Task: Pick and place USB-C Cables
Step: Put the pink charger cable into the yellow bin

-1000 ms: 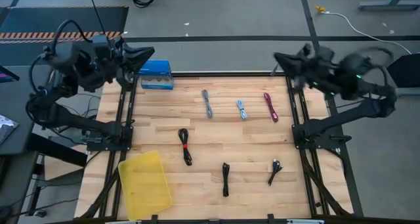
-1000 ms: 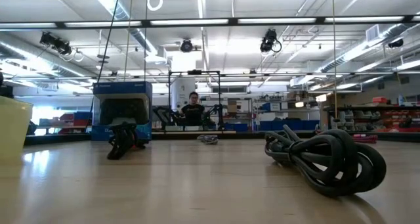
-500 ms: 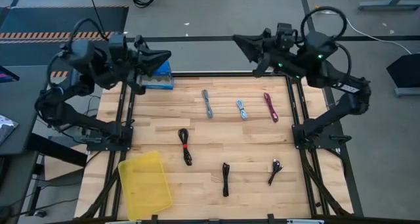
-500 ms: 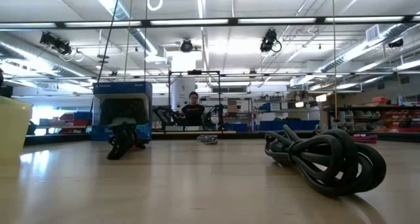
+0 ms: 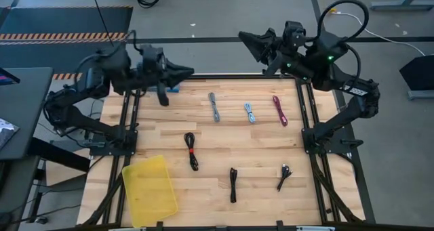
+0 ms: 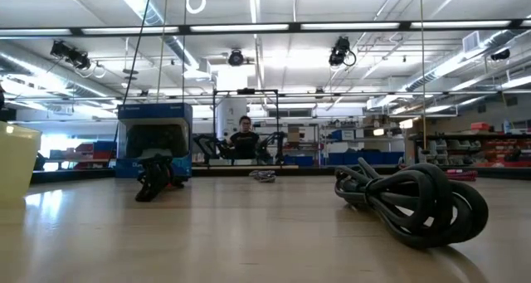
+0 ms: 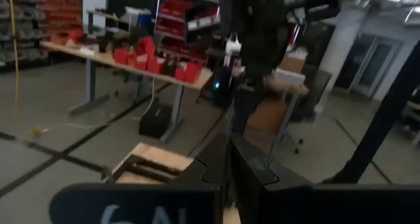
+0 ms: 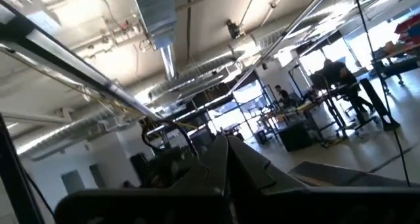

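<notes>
Above the table's far left corner your left gripper [image 5: 184, 71] has swung inward, fingers pressed together, hiding the blue rectangular box [image 6: 154, 139] the low view shows; right gripper [image 5: 248, 40] likewise closed

Six USB-C cable bundles are lying on the table [image 5: 271, 150]: three black, namely one with a red tie [image 5: 191, 151], one [image 5: 233, 184] near the front edge, one [image 5: 283, 177] to its right; one grey, [image 5: 214, 106] one light blue, and [image 5: 250, 112]; one magenta [image 5: 279, 110]. One yellow tray [image 5: 150, 190] is sitting at the front left corner; one blue box [image 5: 173, 89] is showing partly at the back left, mostly hidden under the left arm; two arms are hanging over the back edge, one per side.
</notes>
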